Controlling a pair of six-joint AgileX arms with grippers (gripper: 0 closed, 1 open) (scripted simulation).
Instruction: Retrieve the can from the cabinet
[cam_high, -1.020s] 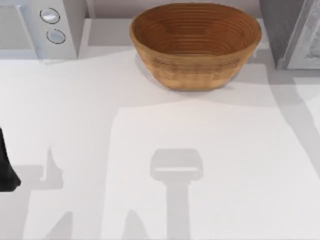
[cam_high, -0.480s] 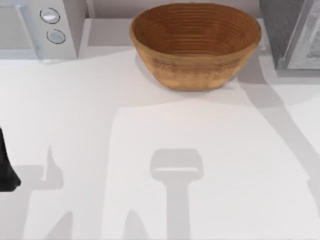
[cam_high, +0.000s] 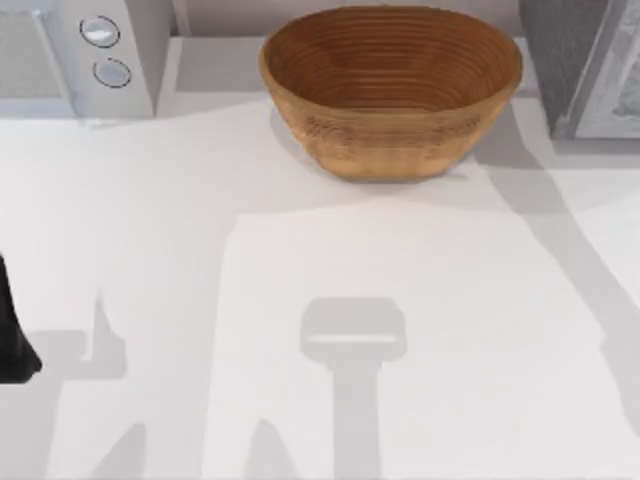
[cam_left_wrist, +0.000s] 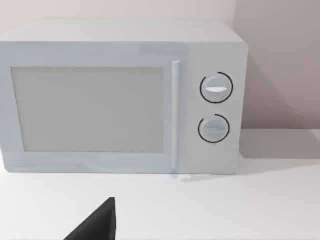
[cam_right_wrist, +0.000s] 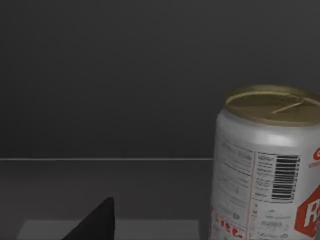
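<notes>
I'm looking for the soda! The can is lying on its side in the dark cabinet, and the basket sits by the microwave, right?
Not quite: the can stands upright in the dark cabinet, as the right wrist view shows. The basket does sit by the microwave.

The can (cam_right_wrist: 272, 167) is cut off at the picture's edge, so part of its red label is missing and the tiny print is too small to read. The microwave (cam_high: 75, 55) and the cabinet (cam_high: 585, 65) both run off the top view's far corners. One dark fingertip (cam_left_wrist: 97, 224) pokes in, half cut off.
</notes>
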